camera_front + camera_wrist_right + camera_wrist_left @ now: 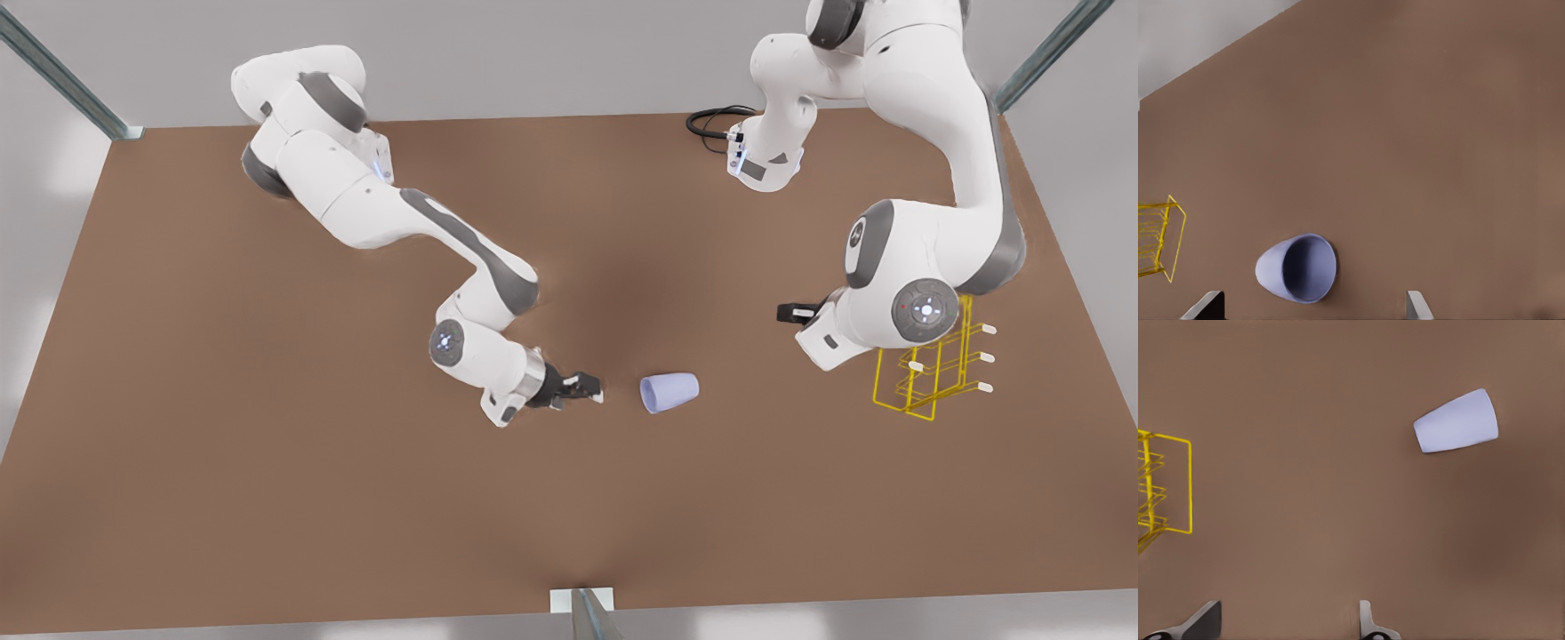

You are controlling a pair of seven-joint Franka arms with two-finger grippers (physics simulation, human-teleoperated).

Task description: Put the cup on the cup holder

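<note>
1. Right pincer (594, 389): it is carried by the arm on the front view's left. That arm reaches low over the counter (267, 462). The pincer sits just beside the cup (669, 392) without touching it. Its 2 fingers (1208, 305) stand wide apart and hold nothing.

2. Left pincer (1288, 617): it is carried by the arm on the front view's right. This arm is folded over the cup holder (933, 378), with its wrist beside the holder and facing down at the counter. The 2 fingers (1368, 623) are spread wide and hold nothing. The cup and the holder both lie well away from them in the left wrist view.

3. Cup: it lies on its side on the bare counter, near the middle. Its open mouth faces the right pincer, and the right wrist view looks into the hollow inside. The narrower closed end points toward the cup holder. The cup is pale lavender-blue, smooth, and has no handle.

4. Cup holder: a yellow wire rack with white-tipped pegs. It stands on the counter at the front view's right, well apart from the cup. Its upper part is hidden behind the left arm's joint. No cup rests on it.

5. A black cable (711, 120) loops at the far edge of the counter, beside the left arm's base.
</note>
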